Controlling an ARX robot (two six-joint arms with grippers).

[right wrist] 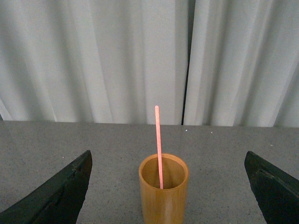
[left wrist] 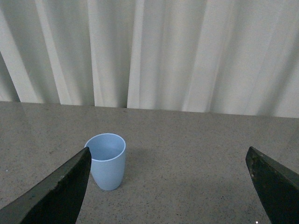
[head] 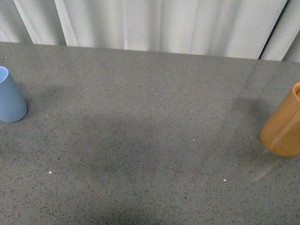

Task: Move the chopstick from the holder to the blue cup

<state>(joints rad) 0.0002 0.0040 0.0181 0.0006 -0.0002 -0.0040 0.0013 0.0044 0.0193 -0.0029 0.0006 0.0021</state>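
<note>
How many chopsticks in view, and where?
1. The chopstick stands in the holder, its top well above the rim. The blue cup looks empty. The front view crops the holder's top, so nothing can be counted there.

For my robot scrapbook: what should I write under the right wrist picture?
Open right gripper faces the orange holder, with the pink chopstick standing inside it.
</note>
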